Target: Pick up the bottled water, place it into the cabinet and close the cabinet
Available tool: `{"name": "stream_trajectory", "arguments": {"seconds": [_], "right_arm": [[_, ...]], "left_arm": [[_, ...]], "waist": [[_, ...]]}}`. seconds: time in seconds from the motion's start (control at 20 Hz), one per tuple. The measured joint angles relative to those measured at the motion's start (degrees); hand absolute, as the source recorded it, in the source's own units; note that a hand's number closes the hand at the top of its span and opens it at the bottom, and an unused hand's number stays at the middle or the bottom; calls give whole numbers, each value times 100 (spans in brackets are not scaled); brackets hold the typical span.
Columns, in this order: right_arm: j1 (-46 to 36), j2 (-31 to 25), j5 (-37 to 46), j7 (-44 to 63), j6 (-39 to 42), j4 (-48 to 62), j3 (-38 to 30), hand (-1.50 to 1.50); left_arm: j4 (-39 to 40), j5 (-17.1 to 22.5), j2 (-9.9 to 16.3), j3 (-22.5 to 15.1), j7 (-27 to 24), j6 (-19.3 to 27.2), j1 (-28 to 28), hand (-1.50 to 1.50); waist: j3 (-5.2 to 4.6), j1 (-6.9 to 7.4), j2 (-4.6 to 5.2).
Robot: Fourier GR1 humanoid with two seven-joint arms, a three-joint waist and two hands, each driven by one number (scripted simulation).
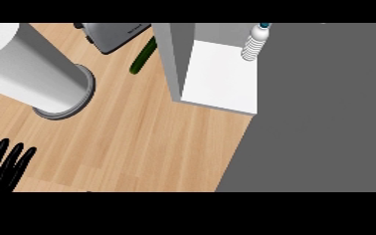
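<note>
1. Bottled water, a clear ribbed plastic bottle with a blue cap (255, 44), stands upright on the white floor of the open grey-walled cabinet (220, 77), at that floor's far right corner.
2. No hand touches the bottle.
3. Left of the cabinet, a dark green cucumber (142, 57) lies on the light wooden counter (147, 139), just beside the cabinet's grey side wall.
4. Further left of the cabinet, a grey toaster with dark trim (114, 34) sits at the counter's far edge.
5. Well to the cabinet's left stands a tall white cylinder on a round grey base (40, 77).
6. The black left hand (13, 164) shows well apart from the cabinet, at the lower left, fingers straight, spread and holding nothing.
7. The right hand is out of sight.
</note>
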Motion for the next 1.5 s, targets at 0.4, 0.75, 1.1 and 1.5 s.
{"name": "stream_trajectory", "arguments": {"seconds": [0.4,0.75,1.1,1.5], "right_arm": [[-525,659,-1064,528,-87,733,-91,150],[-1641,1369,-1560,1125,-568,1958,-807,150],[-3305,2211,-1283,1578,-1533,3598,-1635,150],[-4927,2478,-1158,1642,-1706,5511,-2289,150]], "left_arm": [[-23,90,107,142,74,-106,-32,-150],[46,221,138,269,126,-183,37,-150],[109,326,163,350,214,-303,119,-150],[134,370,107,432,277,-421,241,-150]], "waist": [[16,128,42],[57,52,1],[75,-102,-81],[138,-356,-196]]}}
